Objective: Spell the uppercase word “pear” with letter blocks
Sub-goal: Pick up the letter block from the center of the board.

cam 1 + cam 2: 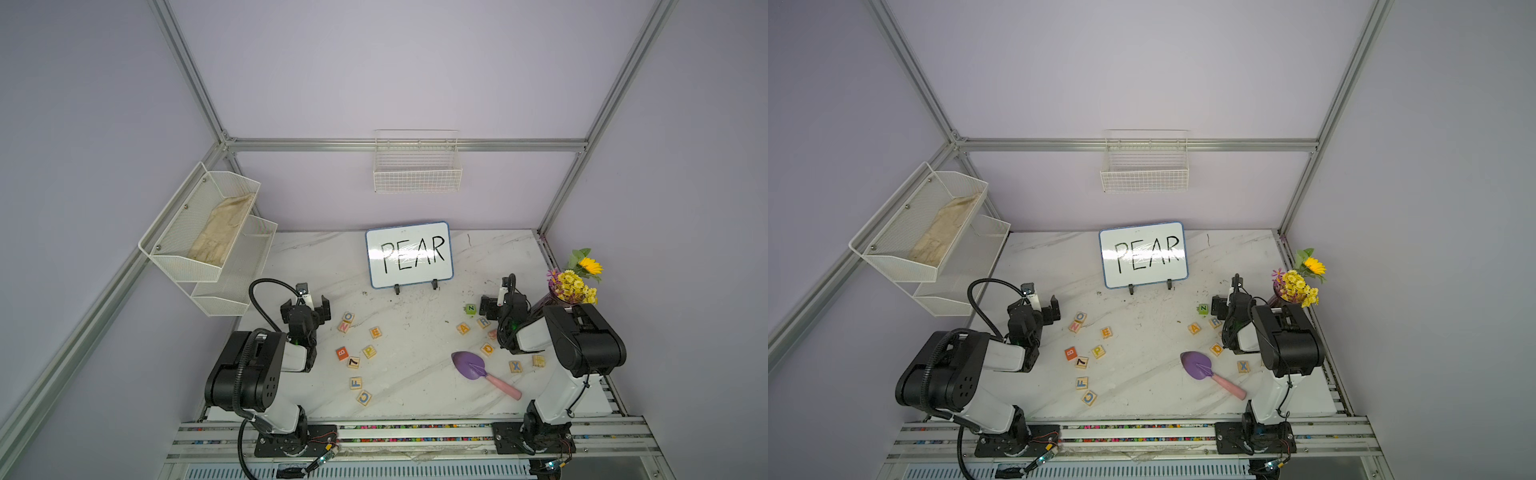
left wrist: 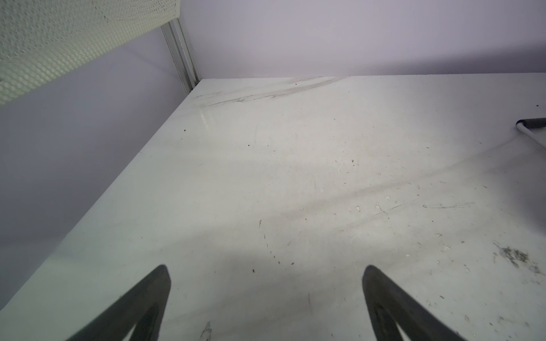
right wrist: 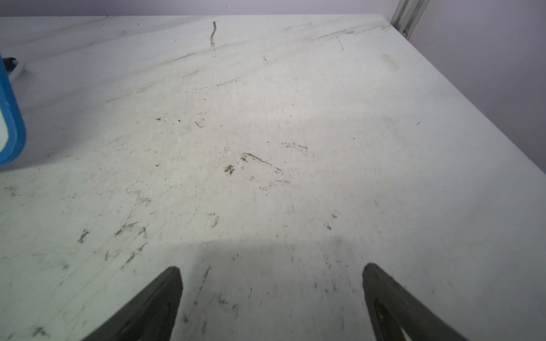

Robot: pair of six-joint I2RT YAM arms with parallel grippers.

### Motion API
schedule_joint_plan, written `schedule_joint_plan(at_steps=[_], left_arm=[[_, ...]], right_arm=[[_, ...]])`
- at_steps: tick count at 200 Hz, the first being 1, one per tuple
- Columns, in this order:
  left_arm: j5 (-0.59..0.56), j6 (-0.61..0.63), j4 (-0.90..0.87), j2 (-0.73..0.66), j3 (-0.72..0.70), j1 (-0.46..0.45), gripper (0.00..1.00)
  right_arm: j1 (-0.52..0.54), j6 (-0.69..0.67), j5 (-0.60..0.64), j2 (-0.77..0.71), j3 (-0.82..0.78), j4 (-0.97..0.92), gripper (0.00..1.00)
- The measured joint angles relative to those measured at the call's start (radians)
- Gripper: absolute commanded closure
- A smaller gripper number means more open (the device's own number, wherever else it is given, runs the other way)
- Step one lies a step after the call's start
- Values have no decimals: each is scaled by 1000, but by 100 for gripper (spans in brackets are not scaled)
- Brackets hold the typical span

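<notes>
Nothing is spelled yet on the scuffed, marble-look bench (image 1: 415, 390). Nearer its left edge lie the P block (image 1: 369, 351) and, farther back, the E block (image 1: 375, 332). Nearer the right edge are the A block (image 1: 464, 328) and R block (image 1: 483, 321), close together. All are pale wooden cubes, scattered for sorting. Beyond them the left gripper (image 2: 266, 267) and right gripper (image 3: 271, 267) hover empty, jaws apart, seemingly ready to pick. At the far edge a glossy whiteboard (image 1: 409, 254) leans, showing the word.

Pinkish block (image 1: 492, 333) at 5 o'clock of R block (image 1: 483, 322): mostly hidden behind right arm (image 1: 582, 336), letter unreadable. Far block (image 1: 539, 360) at 3 o'clock of X block (image 1: 515, 366): face too blurred to read. Vase (image 1: 540, 302): largely hidden by same arm. Whiteboard (image 3: 10, 118): cut by edge in right wrist view.
</notes>
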Motion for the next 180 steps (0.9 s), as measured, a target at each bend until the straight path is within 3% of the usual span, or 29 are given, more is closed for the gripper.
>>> schedule_joint_plan(at_steps=[180], left_arm=[[0,0,0,0,0,0,0]], right_arm=[[0,0,0,-5,2,-11,3]])
